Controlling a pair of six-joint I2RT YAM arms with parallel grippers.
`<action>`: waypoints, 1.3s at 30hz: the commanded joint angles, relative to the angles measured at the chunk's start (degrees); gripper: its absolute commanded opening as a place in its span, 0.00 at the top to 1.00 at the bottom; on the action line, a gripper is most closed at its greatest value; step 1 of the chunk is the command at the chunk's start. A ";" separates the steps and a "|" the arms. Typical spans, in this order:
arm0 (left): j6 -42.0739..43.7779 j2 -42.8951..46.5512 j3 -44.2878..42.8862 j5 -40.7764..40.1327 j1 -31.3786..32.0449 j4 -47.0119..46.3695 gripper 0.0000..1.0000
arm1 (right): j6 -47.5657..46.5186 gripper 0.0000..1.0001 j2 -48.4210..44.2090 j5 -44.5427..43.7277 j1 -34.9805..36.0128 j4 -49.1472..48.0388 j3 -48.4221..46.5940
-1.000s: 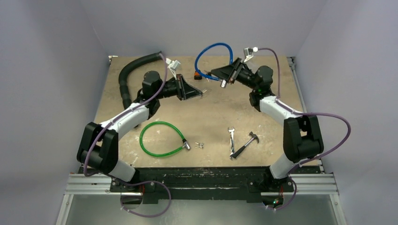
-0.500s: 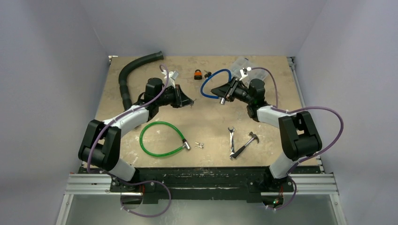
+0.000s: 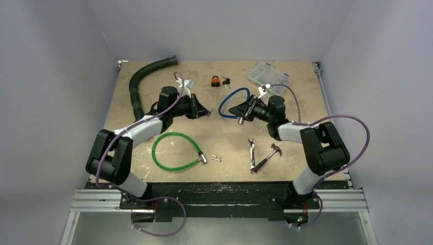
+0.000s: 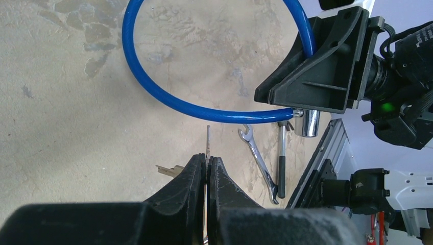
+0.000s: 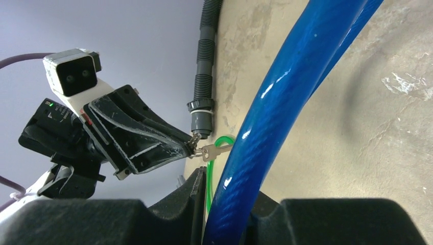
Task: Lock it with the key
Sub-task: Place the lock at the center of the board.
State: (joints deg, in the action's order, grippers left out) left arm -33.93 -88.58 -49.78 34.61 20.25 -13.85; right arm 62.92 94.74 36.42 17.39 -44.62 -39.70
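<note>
My right gripper [image 3: 242, 110] is shut on a blue cable lock [image 3: 232, 95], holding it near its chrome lock head [image 4: 310, 122]; the blue cable [image 5: 286, 102] runs between its jaws in the right wrist view. My left gripper [image 3: 208, 112] is shut on a small silver key [image 4: 208, 144], its blade sticking out toward the blue cable [image 4: 168, 97]. The key [image 5: 214, 150] hangs from the left jaws in the right wrist view. The two grippers face each other a short gap apart, at mid-table.
A green cable lock [image 3: 176, 151] with loose keys [image 3: 217, 157] lies front left. A wrench [image 3: 251, 151] and hammer [image 3: 266, 157] lie front right. An orange padlock [image 3: 216, 81], a clear plastic box [image 3: 268, 76] and a black corrugated hose [image 3: 139, 81] sit at the back.
Both arms have drawn back toward the near side and lowered, the right carrying the blue cable lock away from the orange padlock. The grippers still face each other.
</note>
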 commanded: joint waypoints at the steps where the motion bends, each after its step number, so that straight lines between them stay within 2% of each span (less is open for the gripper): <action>1: -0.38 0.13 0.25 -0.38 -0.39 -1.25 1.00 | -0.53 1.00 -0.68 -1.03 0.69 -7.40 -0.11; 11: 0.77 0.06 0.49 -1.56 -0.48 0.13 1.00 | 0.76 1.00 1.88 -1.51 1.38 -6.95 0.70; 19: 0.90 -5.40 -1.88 -0.87 -0.48 -0.10 1.00 | 0.34 0.99 5.61 -2.85 1.42 -3.25 1.28; 20: 0.98 -6.10 -2.21 -0.85 -0.48 0.14 1.00 | -0.12 0.93 5.89 -3.24 1.34 -1.53 0.72; 22: 0.90 -7.83 -2.68 -0.60 -0.48 0.11 1.00 | -1.89 0.69 6.26 -3.91 1.34 3.68 -0.78; 23: 0.59 -8.49 -2.77 -0.38 -0.48 -0.10 1.00 | -3.09 0.62 6.39 -4.09 1.36 6.64 -1.51; 29: -1.58 -10.85 -2.47 -0.16 -0.48 -2.87 1.00 | -6.88 0.46 6.19 -8.33 1.42 16.25 -3.76; 32: -1.92 -10.98 -2.72 1.46 -0.48 -4.49 1.00 | -8.51 0.46 6.69 -8.96 1.47 19.03 -5.06; 34: -2.37 -9.91 -2.57 2.04 -0.52 -5.72 1.00 | -12.41 0.53 6.86 -8.75 2.56 21.89 -7.30; 36: -2.48 -8.13 -2.17 2.06 -0.83 -6.30 1.00 | -14.20 0.67 7.40 -8.16 4.26 22.90 -9.52; 38: -3.45 -6.11 -1.83 1.93 -1.91 -6.09 1.00 | -13.70 0.98 9.05 -5.46 5.67 20.34 -10.90; 39: -3.81 -5.10 -1.71 2.06 -2.82 -5.58 1.00 | -13.21 1.00 9.90 -4.38 6.25 18.89 -11.56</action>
State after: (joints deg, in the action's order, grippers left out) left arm -35.90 -99.29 -50.15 35.14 19.92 -16.19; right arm 52.45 102.69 29.15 20.60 -22.94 -46.41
